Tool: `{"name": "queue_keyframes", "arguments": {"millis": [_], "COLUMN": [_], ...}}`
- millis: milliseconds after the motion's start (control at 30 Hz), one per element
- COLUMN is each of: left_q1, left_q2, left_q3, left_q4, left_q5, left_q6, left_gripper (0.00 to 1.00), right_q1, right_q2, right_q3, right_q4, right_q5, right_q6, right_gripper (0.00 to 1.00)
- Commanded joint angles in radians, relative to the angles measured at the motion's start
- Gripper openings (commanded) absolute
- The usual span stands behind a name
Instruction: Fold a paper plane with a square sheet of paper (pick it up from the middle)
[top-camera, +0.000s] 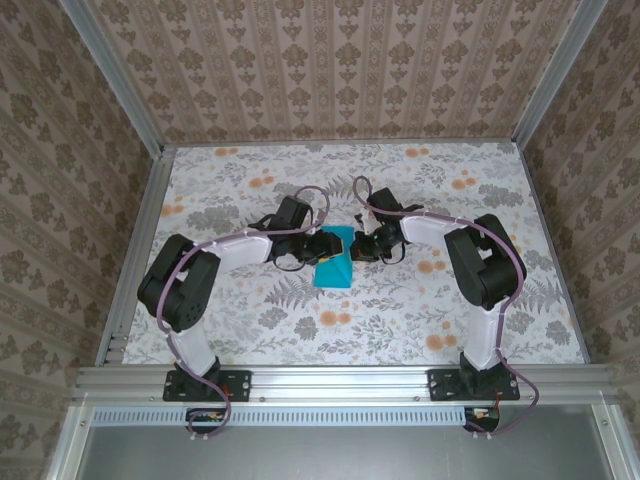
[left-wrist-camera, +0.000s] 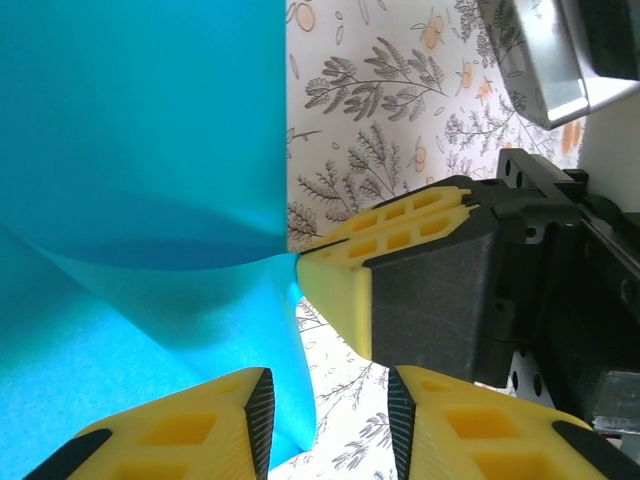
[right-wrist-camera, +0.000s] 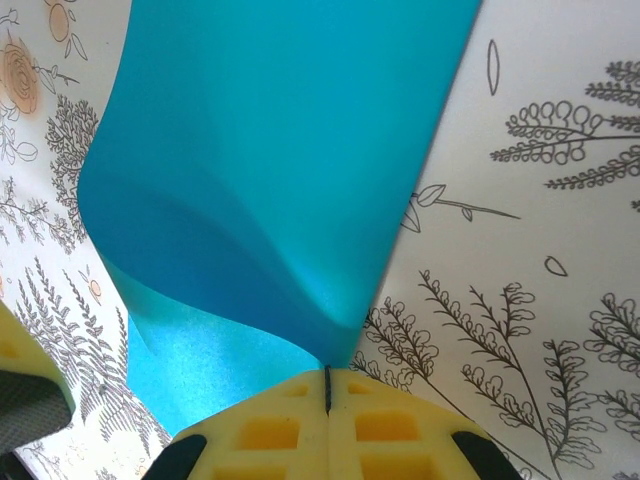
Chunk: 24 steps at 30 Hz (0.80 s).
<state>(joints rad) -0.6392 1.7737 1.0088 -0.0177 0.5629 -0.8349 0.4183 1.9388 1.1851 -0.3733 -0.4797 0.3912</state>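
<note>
The square sheet of paper is turquoise-blue and lies at the table's middle between both grippers, bent over on itself in a soft curl. My right gripper is shut on one corner of the sheet, lifting it off the table. In the left wrist view the right gripper's yellow fingers pinch that corner. My left gripper has its jaws apart, and the hanging edge of the sheet reaches into the gap beside its left pad. From above, the left gripper and right gripper almost meet. The paper plane is out of view.
The floral tabletop stretches to both sides and toward the front. An aluminium frame rail runs along the near edge with both arm bases on it. Patterned walls close off the back and sides.
</note>
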Motion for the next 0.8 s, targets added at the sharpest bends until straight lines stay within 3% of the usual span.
{"name": "queue_keyframes", "arguments": {"millis": [0, 367, 767], "left_q1": [-0.011, -0.017, -0.012], "left_q2": [0.023, 0.095, 0.099], "left_q3": [0.016, 0.053, 0.033], "left_q4": [0.033, 0.032, 0.009], "left_q5": [0.031, 0.029, -0.026], "left_q6": [0.001, -0.013, -0.017], "left_gripper": [0.36, 0.28, 0.26], "right_q1": [0.008, 0.007, 0.007], "right_q2": [0.018, 0.017, 0.032], "right_q3": [0.030, 0.031, 0.041], "right_q4": [-0.015, 0.003, 0.013], "right_q5": [0.002, -0.029, -0.031], "right_q6": [-0.017, -0.018, -0.016], "right_gripper": [0.06, 0.07, 0.07]}}
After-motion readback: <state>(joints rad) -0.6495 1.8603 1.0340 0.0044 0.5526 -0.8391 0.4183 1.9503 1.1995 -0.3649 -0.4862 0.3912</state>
